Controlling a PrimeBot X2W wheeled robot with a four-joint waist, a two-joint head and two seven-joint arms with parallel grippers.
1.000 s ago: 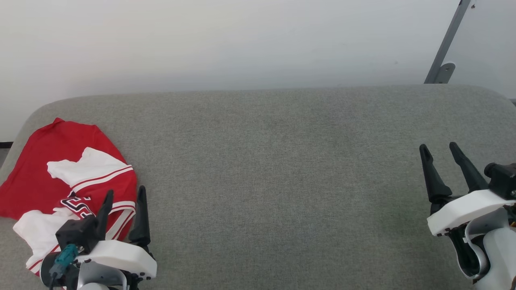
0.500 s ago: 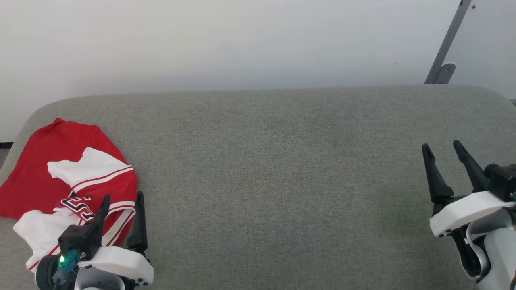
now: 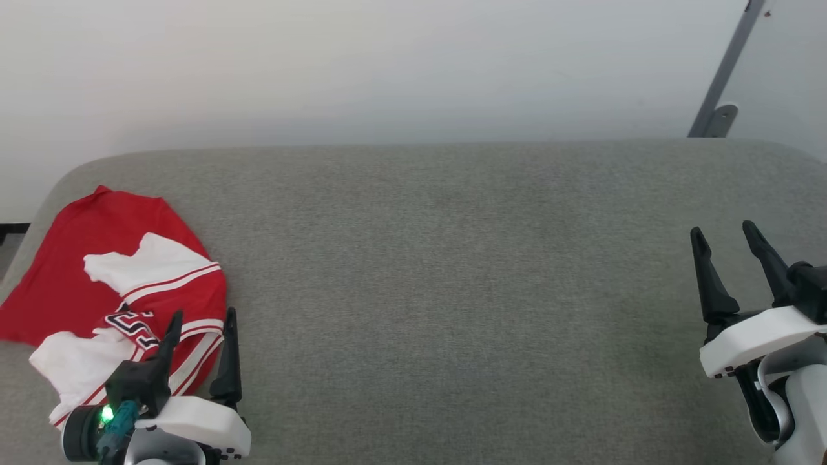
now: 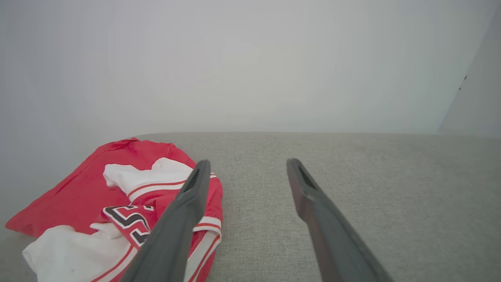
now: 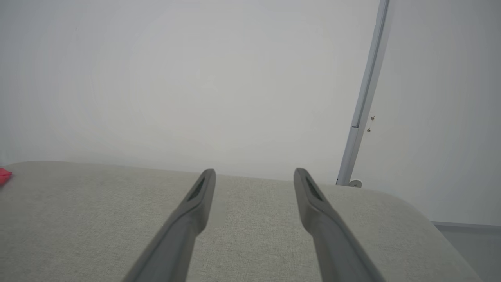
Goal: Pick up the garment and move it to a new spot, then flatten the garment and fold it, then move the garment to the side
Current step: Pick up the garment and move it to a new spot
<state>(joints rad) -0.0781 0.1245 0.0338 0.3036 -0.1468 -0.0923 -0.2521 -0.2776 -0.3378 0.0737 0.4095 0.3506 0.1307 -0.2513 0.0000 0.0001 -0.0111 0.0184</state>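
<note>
The garment (image 3: 77, 284), a red jersey with white panels, striped trim and black lettering, lies crumpled at the far left end of the grey table (image 3: 452, 271). In the left wrist view the garment (image 4: 78, 196) sits left of the fingers, and the left finger overlaps its right edge. My left gripper (image 3: 202, 314) hovers open at the garment's lower right edge, empty. My right gripper (image 3: 723, 231) stands open and empty at the table's right end, far from the garment. A red sliver of the garment (image 5: 4, 176) shows at the left edge of the right wrist view.
A pale wall (image 3: 387, 64) runs behind the table. A grey metal post with a bracket (image 3: 720, 97) leans at the back right. The table's corners are rounded, and the floor shows beyond its right end (image 5: 469, 243).
The whole head view has shifted slightly right, so the camera moved. The left gripper has dropped a little lower in that view; both grippers stay open.
</note>
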